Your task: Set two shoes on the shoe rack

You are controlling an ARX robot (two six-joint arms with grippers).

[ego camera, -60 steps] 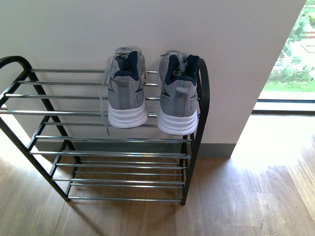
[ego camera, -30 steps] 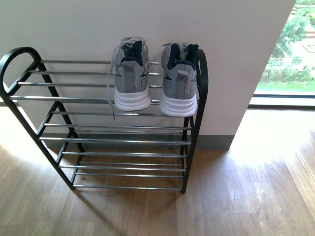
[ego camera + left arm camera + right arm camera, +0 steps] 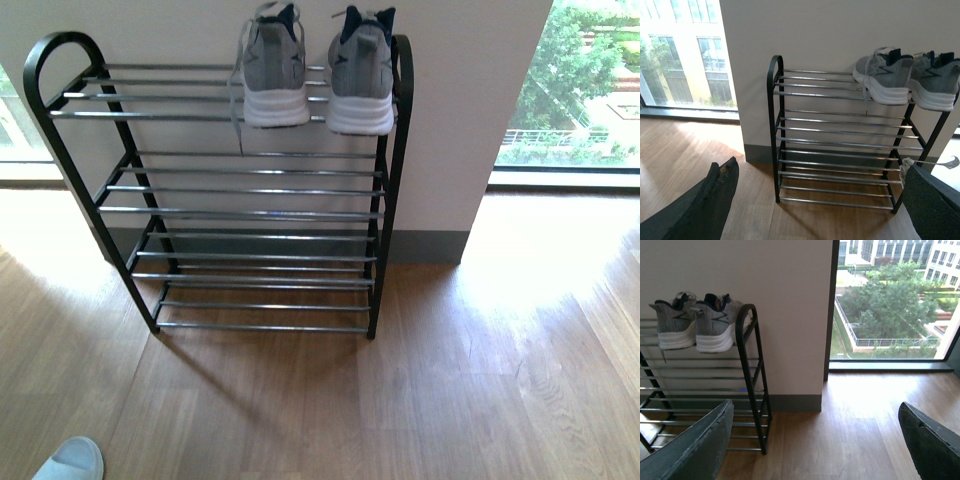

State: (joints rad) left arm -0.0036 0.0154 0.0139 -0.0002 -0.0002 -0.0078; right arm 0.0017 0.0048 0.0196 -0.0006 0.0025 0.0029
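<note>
Two grey sneakers sit side by side at the right end of the top tier of the shoe rack. The left claw and right claw are both spread wide, gripping nothing. What is possibly a pale slipper lies on the floor.

A domestic-looking interior, seemingly a home or apartment entryway — a shoe rack bearing grey sneakers stands against a plain white wall with grey skirting on a wood-plank floor. Tall windows on either side overlook trees and multi-storey buildings.
</note>
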